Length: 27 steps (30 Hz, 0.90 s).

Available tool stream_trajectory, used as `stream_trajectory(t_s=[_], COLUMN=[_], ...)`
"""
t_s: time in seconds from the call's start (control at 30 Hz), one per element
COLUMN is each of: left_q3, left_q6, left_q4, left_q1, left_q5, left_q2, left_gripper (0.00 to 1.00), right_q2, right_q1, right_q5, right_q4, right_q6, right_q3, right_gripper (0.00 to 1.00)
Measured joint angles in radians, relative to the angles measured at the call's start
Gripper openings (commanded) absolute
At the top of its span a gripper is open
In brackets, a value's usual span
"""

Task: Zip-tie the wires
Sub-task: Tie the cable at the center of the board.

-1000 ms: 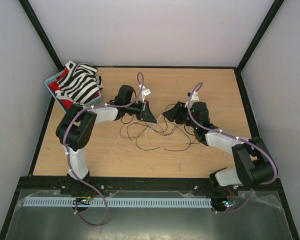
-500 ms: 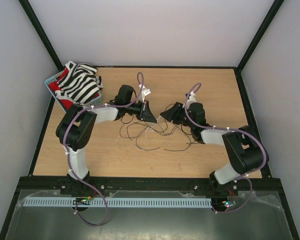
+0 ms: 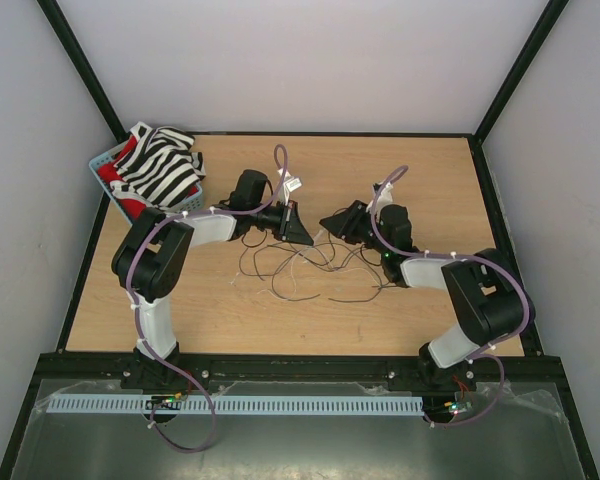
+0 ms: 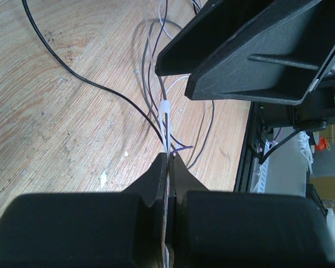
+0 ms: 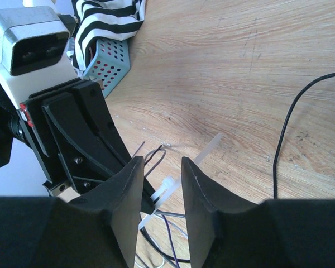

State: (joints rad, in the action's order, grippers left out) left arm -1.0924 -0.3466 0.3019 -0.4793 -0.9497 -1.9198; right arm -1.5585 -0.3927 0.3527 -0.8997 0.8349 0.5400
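On wooden table (image 3: 430,180) (pale walls (image 3: 300,70) around), wires (image 3: 305,262)

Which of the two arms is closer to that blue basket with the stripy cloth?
Left. The left arm bends close beside the basket; the right arm is far off, on the other side of the wires.
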Motion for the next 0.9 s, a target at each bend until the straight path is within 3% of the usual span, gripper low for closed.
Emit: stream_trajectory(t_s=[0.33,0.73,0.9], left_q3=[0.0,0.0,0.001], left_q6=[-0.003,-0.005,-0.006], left_q4=[0.0,0.001,0.001], left_q1=[0.0,0.0,0.0], left_q5=[0.006,0.013,0.013], left_q2=[0.0,0.0,0.0], left_gripper=[0.0,0.0,0.0], right_q2=[-0.013,0.114,0.075], right_q1=[0.0,0.0,0.0], right_q5=[0.0,-0.031,-0.031], right_q4=[-0.008,0.029,0.022], right_q6=[0.003,-0.024,-0.011], right_q3=[-0.015,-0.04,-0.051], right_gripper=[0.47,0.52,0.65])
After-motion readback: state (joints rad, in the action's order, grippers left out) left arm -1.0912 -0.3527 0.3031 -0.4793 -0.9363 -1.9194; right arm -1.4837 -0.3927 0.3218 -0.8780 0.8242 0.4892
